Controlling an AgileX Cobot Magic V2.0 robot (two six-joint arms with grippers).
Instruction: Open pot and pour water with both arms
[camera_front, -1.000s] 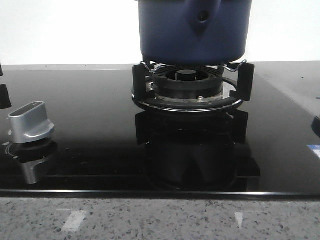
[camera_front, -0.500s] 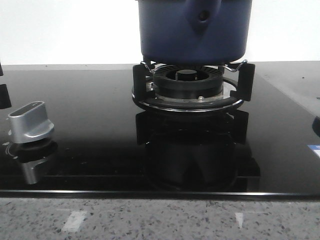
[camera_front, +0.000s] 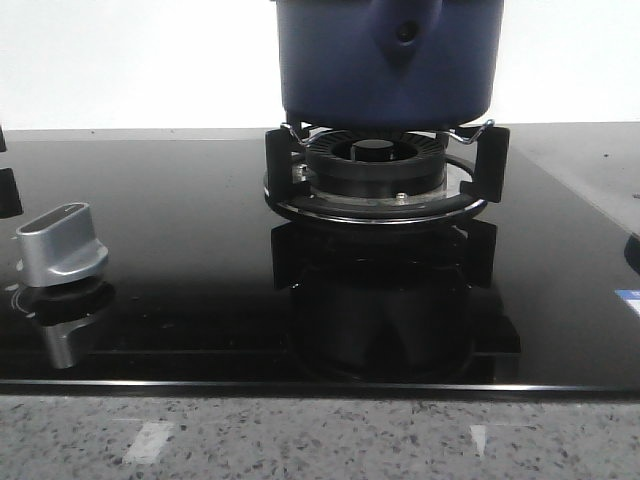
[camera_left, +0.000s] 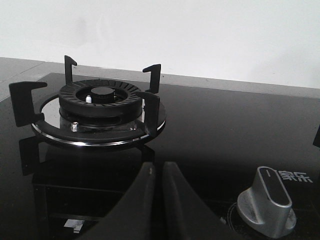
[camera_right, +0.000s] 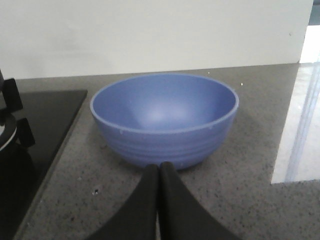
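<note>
Navy-blue and matte, the pot (camera_front: 390, 62) fills the top of your front view, sitting on the black prongs of a gas burner (camera_front: 375, 172) at the far middle of the glossy black cooktop (camera_front: 200, 260); its teardrop handle mount with the dark rivet faces you, and its top edge is cut off by the frame, so you cannot tell from here whether a lid is on. A silver knob (camera_front: 62, 245) stands on the glass near your left, and the speckled grey tabletop (camera_front: 320, 440) runs along the front edge. Neither arm shows in this view. In the left wrist view, you see the left gripper (camera_left: 157, 175) with its two dark fingers pressed together, holding nothing, over the black glass in front of a second burner (camera_left: 95, 107) that carries no pot; a silver knob (camera_left: 266, 207) sits close beside it. In the right wrist view, the right gripper (camera_right: 159, 176) has its fingers closed tip to tip, empty, just before a blue bowl (camera_right: 164, 120) that stands upright on the grey tabletop beside the cooktop's edge.
</note>
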